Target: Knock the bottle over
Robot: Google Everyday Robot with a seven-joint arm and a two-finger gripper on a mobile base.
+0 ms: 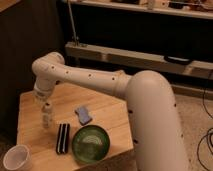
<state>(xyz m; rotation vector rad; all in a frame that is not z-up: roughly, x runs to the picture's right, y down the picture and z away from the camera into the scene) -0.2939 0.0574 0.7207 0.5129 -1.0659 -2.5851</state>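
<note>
The bottle (pixel 47 115) is small and clear with a white cap. It is tipping to the right on the left part of the wooden table (pixel 112 107). My gripper (pixel 42 98) is at the end of the white arm, just above and slightly left of the bottle's cap, very close to it. I cannot tell whether it touches the bottle.
A white cup (pixel 17 158) stands at the table's front left corner. A black flat object (pixel 62 137) lies right of the bottle, next to a green bowl (pixel 91 143). A blue sponge-like object (pixel 84 115) lies mid-table. Dark shelving stands behind.
</note>
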